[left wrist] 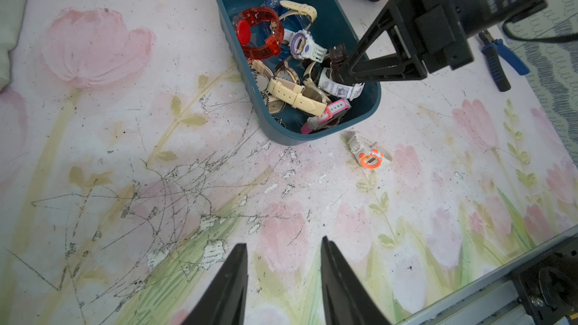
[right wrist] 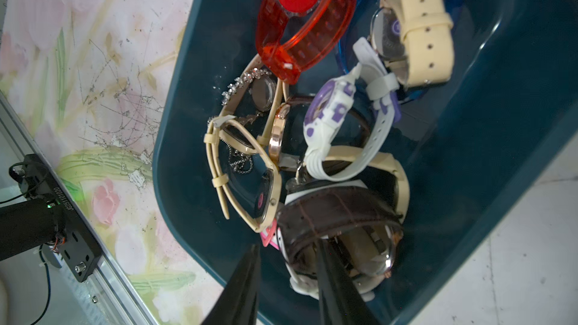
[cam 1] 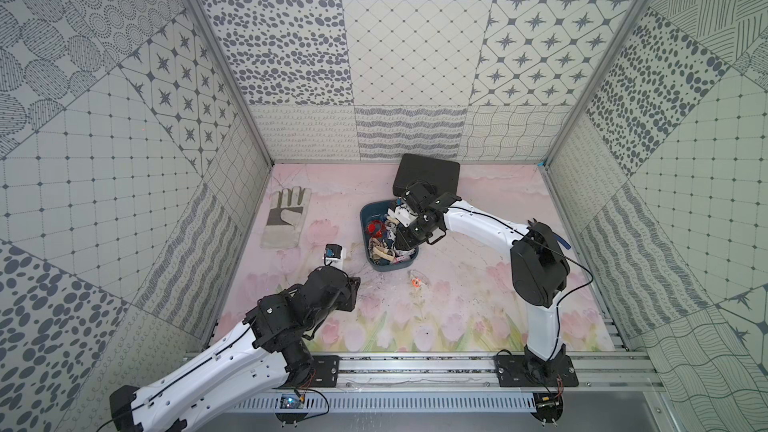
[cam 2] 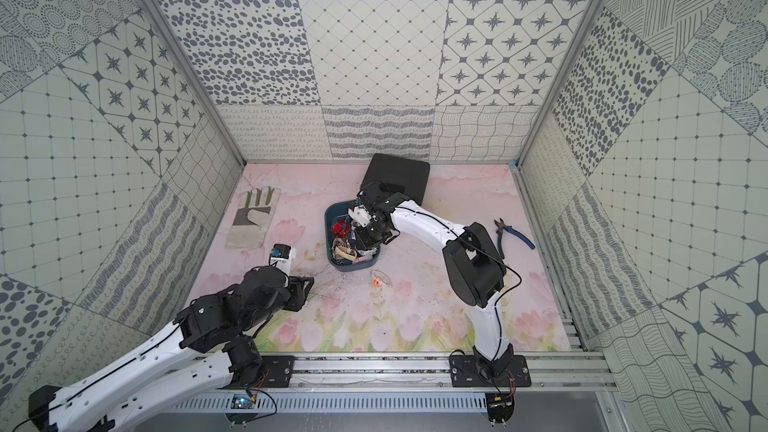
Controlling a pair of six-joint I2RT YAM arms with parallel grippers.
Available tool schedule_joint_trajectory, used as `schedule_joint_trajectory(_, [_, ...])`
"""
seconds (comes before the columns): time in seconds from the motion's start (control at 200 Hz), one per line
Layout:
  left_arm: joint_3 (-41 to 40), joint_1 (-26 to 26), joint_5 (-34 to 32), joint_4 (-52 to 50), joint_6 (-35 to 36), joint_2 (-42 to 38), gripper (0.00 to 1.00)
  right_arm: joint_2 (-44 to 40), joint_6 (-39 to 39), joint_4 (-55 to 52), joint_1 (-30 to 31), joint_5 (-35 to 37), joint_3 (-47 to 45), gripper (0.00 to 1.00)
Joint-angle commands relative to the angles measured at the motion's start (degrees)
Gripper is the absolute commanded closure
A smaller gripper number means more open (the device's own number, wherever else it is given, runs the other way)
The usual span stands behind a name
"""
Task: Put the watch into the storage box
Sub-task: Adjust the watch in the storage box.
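Tulip-printed mat (left wrist: pixel 125 151); brown leather-strapped watch (right wrist: pixel 337 211) inside the teal storage box (right wrist: pixel 469 182).

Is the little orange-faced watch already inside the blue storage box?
No, the orange-faced watch lies on the mat outside the storage box.

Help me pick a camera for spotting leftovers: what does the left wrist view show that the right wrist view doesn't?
Left wrist only: an orange-faced watch lying on the mat outside the storage box, blue-handled pliers, and the open left pincer. Right wrist only: a rhinestone-trimmed watch in the pile. Both: the box, the red watch, the purple-and-white watch, and the right pincer low inside the box, jaws apart.
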Motion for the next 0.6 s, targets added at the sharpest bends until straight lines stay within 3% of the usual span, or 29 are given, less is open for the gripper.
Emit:
schedule_joint_trajectory(0.0, [-0.06,0.49,0.61,1.94,1.06,-0.04,0.57,0.55,-1.31,0.53,0.64,2.52,1.78,0.65])
schedule_joint_trajectory(0.145, [-0.23,0.48,0.58,2.20,1.20,-0.11,0.57,2.00,-2.35,-0.28,1.19,4.35,3.23,0.68])
schedule_joint_trajectory(0.265, [-0.25,0.47,0.71,2.29,1.24,-0.03,0.57,3.33,-2.98,-1.07,1.95,4.21,4.82,0.77])
schedule_joint_trajectory(0.475, [-0.30,0.43,0.82,2.26,1.22,-0.13,0.57,3.63,-3.76,-4.59,3.09,7.91,8.73,1.00])
schedule_joint_trajectory(0.595, [-0.37,0.47,1.06,2.47,1.32,-0.03,0.57,4.51,-4.26,-8.68,3.89,9.66,12.84,1.00])
